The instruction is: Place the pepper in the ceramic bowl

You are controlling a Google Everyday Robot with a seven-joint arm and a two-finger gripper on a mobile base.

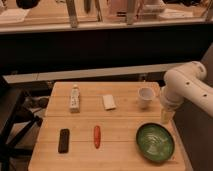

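One gripper point(167, 116) at right table point(125, 125) edge, open or closed: cannot tell | pepper point(97, 136) front-centre, well left of it in view, long axis near-far | ceramic bowl point(155, 142) just below gripper

Single camera, set high on the near side of the wooden table point(120, 122). It tilts down and faces across the table toward a dark wall and a bright ledge beyond. Middle distance: the whole tabletop fits, its near edge at the frame's bottom. White arm point(187, 85) enters from the right. Gripper point(166, 116) hangs at the table's right edge, between white cup point(145, 95) and ceramic bowl point(155, 142).
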